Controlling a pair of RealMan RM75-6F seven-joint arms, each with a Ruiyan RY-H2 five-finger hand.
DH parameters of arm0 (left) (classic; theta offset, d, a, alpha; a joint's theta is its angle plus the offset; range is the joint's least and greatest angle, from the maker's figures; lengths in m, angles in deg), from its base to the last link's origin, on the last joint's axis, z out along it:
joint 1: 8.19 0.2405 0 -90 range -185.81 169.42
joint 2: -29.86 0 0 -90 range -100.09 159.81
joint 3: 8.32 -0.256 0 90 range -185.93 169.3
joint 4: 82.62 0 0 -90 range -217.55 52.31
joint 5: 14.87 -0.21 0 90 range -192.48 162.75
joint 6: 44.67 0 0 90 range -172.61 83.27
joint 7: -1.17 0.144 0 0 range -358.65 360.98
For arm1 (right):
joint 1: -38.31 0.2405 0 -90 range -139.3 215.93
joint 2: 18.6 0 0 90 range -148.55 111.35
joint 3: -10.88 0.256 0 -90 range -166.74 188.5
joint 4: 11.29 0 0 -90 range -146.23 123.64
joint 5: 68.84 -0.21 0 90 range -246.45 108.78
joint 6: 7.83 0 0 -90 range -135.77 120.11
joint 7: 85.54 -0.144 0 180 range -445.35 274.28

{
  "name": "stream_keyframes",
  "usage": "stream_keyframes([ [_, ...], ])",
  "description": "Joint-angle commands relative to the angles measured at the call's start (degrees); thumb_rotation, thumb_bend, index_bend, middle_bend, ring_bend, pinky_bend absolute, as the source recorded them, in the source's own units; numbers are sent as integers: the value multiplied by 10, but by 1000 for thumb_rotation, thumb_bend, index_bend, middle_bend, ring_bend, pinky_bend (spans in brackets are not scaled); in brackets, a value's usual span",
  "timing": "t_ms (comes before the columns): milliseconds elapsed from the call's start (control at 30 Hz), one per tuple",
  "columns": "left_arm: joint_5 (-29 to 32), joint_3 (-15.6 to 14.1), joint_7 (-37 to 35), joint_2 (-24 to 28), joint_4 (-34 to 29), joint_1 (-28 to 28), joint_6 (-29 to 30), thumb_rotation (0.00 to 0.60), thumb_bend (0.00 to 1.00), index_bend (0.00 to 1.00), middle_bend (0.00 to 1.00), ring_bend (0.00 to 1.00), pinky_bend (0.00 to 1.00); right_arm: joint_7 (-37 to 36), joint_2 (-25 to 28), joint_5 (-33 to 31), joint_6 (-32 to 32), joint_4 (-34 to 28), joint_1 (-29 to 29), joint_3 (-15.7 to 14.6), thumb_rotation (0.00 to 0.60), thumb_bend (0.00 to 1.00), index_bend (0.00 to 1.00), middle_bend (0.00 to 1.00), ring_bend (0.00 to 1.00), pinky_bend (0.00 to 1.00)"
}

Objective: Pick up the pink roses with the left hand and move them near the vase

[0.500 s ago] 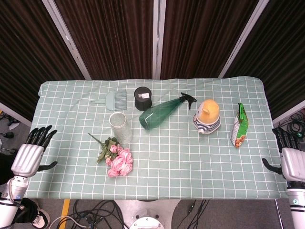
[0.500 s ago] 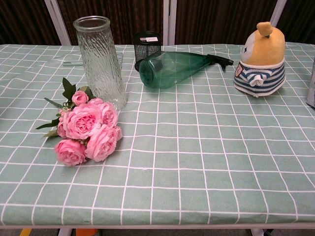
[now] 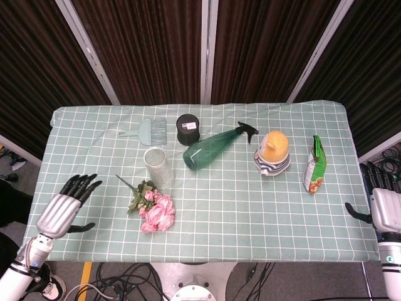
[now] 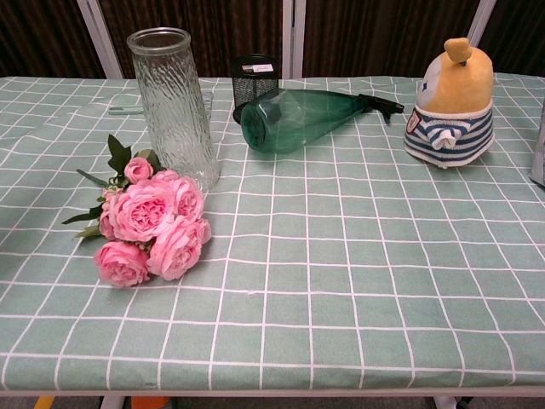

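A bunch of pink roses [image 3: 156, 212] [image 4: 150, 223] with green leaves lies on the checked tablecloth, just in front of an upright clear glass vase [image 3: 158, 167] [image 4: 173, 107]. My left hand [image 3: 64, 206] hovers over the table's front left part, fingers spread, holding nothing, well to the left of the roses. At the table's right edge my right hand [image 3: 381, 209] also shows its fingers apart and holds nothing. Neither hand appears in the chest view.
Behind the vase lie a small brush [image 3: 148, 132], a black mesh cup [image 3: 187, 129] [image 4: 255, 79] and a green spray bottle [image 3: 213, 148] [image 4: 300, 118] on its side. A yellow plush toy [image 3: 272, 153] [image 4: 451, 101] and a green snack bag [image 3: 314, 165] sit to the right.
My left hand has moved right from the table's left edge to over the cloth, closer to the roses. The right hand has drawn slightly back.
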Motion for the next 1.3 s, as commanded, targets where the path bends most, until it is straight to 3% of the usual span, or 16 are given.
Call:
stream_keyframes([
  [33,-19,-3,4,2,-27,-26,-32,600,39,81,0,0,45,5,-4,-3,-3,1,1,-2,600,154,0,0,0,0],
  [267,-17,5,1,-16,-69,-108,-156,600,39,81,0,0,51,15,-14,-13,-11,7,2,-9,600,155,0,0,0,0],
  [467,37,25,32,-50,-95,-153,-227,600,38,77,0,0,50,7,-16,-17,-18,17,5,-9,600,152,0,0,0,0],
  [767,131,61,124,-70,-139,-194,-261,600,39,74,0,0,46,-8,-18,-22,-43,35,13,-13,600,155,0,0,0,0],
  [900,162,63,161,-75,-152,-214,-279,600,39,74,0,0,45,-17,-19,-25,-51,45,16,-11,600,155,0,0,0,0],
  [1300,260,81,212,-137,-90,-275,-305,600,39,74,0,0,45,-19,-8,10,-29,28,16,-12,600,155,0,0,0,0],
])
